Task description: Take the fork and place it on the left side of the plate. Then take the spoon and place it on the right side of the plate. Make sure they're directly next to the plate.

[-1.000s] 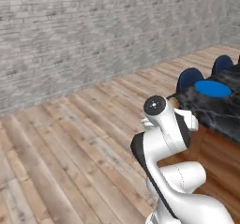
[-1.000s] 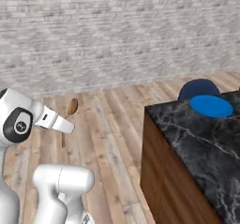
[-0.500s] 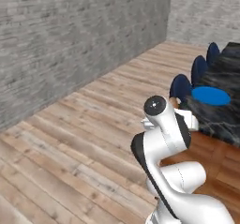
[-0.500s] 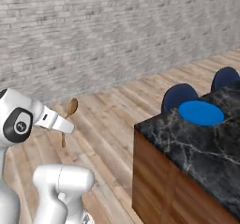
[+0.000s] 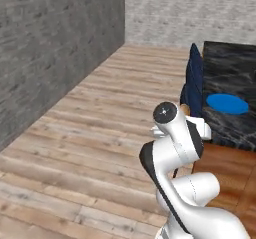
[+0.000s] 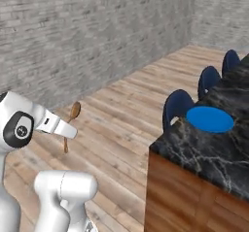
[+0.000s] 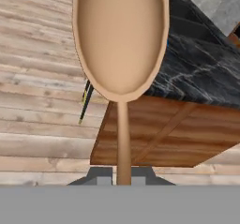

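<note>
1. Whole scene has swung round since a second ago, so that's the base driving; spoon point(image 6: 74, 112) is still clamped in the gripper point(image 6: 64, 130), bowl up.
2. Hand view: fingers point(image 7: 104, 175) pinch the handle, wooden bowl looming large.
3. Blue plate point(image 6: 210, 119) sits near the black marble worktop's point(image 6: 204, 153) near corner, well apart from the spoon.
4. Blue stools point(image 6: 177, 108) line that edge.

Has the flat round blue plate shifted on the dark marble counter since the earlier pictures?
No. The blue plate sits at the same spot near the marble counter's edge; the camera moved.
</note>
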You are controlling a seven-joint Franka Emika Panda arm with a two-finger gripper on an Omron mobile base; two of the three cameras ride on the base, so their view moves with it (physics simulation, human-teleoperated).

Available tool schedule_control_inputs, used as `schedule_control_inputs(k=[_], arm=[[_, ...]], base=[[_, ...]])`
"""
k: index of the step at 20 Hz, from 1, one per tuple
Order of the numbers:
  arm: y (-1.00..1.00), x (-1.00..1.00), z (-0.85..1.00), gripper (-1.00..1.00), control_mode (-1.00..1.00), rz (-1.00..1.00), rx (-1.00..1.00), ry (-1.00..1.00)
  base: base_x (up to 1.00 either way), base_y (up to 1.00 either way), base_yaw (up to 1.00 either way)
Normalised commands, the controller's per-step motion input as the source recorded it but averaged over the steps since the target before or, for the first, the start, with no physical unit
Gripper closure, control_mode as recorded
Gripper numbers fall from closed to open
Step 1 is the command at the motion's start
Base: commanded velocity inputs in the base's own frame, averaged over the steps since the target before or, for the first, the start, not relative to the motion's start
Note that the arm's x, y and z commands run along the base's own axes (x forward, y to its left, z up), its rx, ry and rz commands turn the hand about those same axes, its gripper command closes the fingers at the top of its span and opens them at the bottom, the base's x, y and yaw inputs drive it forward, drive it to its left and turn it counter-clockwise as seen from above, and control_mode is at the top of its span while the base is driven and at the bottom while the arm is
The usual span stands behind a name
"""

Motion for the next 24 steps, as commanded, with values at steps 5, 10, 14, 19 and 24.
schedule_control_inputs(k=[5, 10, 14, 19, 24], arm=[[0.0, 0.0, 0.0, 1.0, 1.0, 0.0, 0.0, 0.0], [0.0, 0.0, 0.0, 1.0, 1.0, 0.0, 0.0, 0.0], [0.0, 0.0, 0.0, 1.0, 1.0, 0.0, 0.0, 0.0], [0.0, 0.0, 0.0, 1.0, 1.0, 0.0, 0.0, 0.0], [0.0, 0.0, 0.0, 1.0, 1.0, 0.0, 0.0, 0.0]], base=[[0.54, 0.5, -0.53], [0.5, 0.4, -0.59], [0.55, 0.45, -0.61], [0.55, 0.49, -0.58], [0.42, 0.37, -0.55]])
